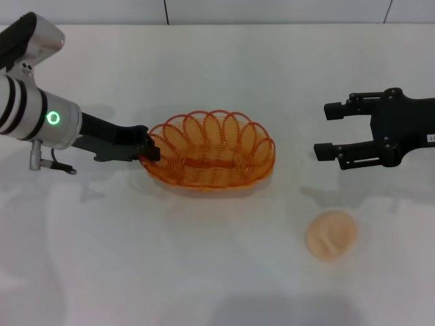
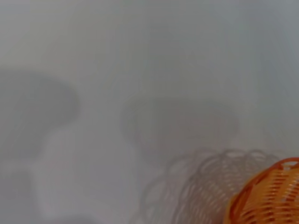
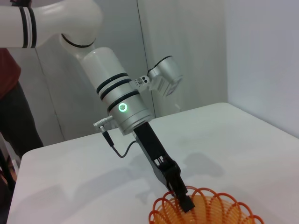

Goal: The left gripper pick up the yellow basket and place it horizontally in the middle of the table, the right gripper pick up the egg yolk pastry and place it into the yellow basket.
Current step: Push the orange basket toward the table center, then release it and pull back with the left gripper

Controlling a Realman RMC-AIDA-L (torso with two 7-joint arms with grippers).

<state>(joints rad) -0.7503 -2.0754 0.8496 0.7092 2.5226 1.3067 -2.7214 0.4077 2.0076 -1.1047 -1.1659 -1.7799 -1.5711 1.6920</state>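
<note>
Your left gripper [image 1: 151, 148] is pinched on the yellow basket [image 1: 211, 157] rim, right gripper [image 1: 325, 130] hanging wide open above the egg yolk pastry [image 1: 331, 235]

We see the left gripper [image 1: 151, 147] as a slim black claw on a white cylindrical arm with black bands, a glowing green ring light, a silver plug trailing a thin dark cable, while the right gripper [image 1: 325, 130] is all black, blocky, with a small white label.
</note>
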